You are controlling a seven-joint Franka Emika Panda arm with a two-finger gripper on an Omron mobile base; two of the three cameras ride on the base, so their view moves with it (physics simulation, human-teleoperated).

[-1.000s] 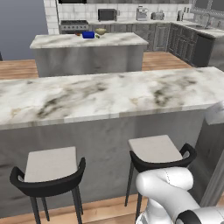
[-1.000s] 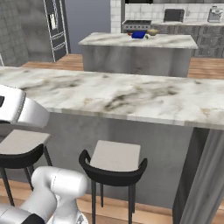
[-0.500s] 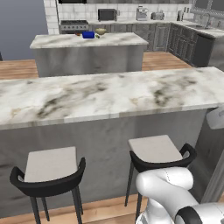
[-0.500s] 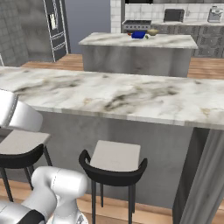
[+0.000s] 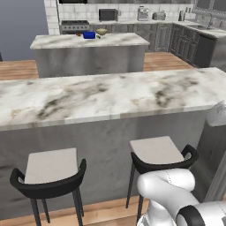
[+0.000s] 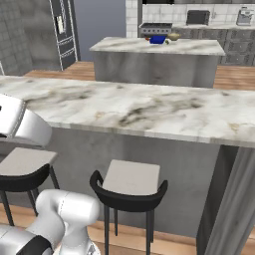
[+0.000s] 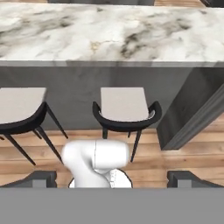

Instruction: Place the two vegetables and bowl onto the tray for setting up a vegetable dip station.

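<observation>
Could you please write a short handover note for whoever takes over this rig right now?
Gripper: open, holding nothing, looking down over two bar stools at the near marble counter.
Task things: the blue tray and the tan bowl sit close together on the far kitchen island; the vegetables are too small to make out from here.
Done: nothing visibly placed on the tray.
Left: drive to the island, then load cucumber, carrot and bowl.

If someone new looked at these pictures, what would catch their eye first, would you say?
Probably the long marble counter stretching across the foreground, with two black stools tucked under it. Next, the small blue tray and tan bowl on the far island by the stove.
</observation>
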